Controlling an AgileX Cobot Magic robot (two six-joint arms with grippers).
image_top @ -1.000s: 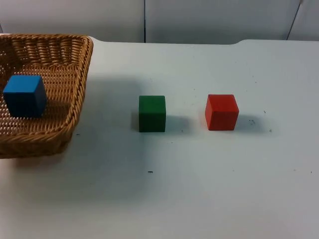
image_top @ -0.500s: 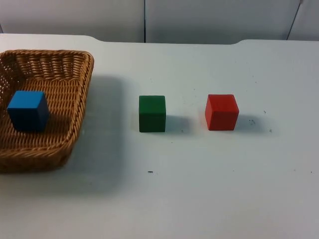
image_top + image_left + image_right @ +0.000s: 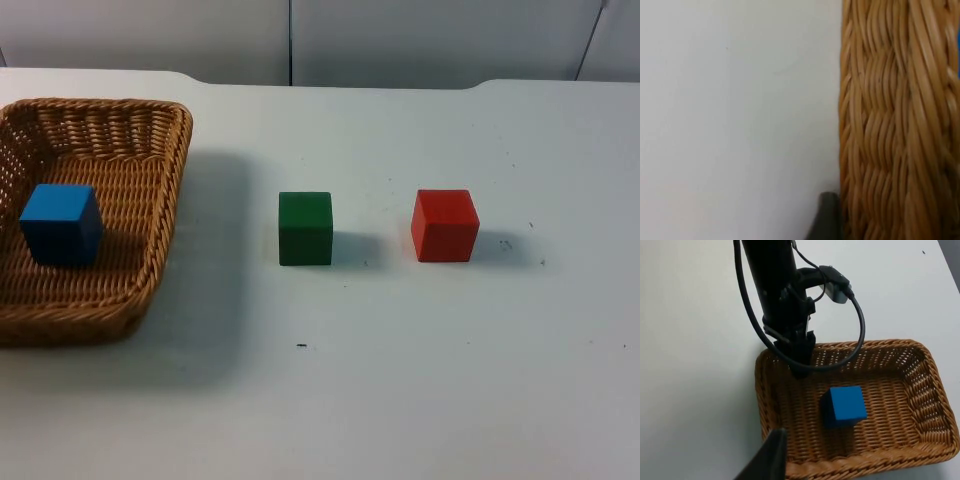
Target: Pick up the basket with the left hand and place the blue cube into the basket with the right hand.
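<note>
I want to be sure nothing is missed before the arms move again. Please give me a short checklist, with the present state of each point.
1. blue cube inside the basket: ok.
2. Cube upright on the basket floor, not on the rim: ok.
3. Basket resting on the table: cannot tell, though its shadow lies close under it.
4. left gripper at the basket's rim: ok; whether it grips the rim, cannot tell.
5. right gripper above the basket, free of the cube: ok.
6. green cube and red cube apart from the basket: ok.
</note>
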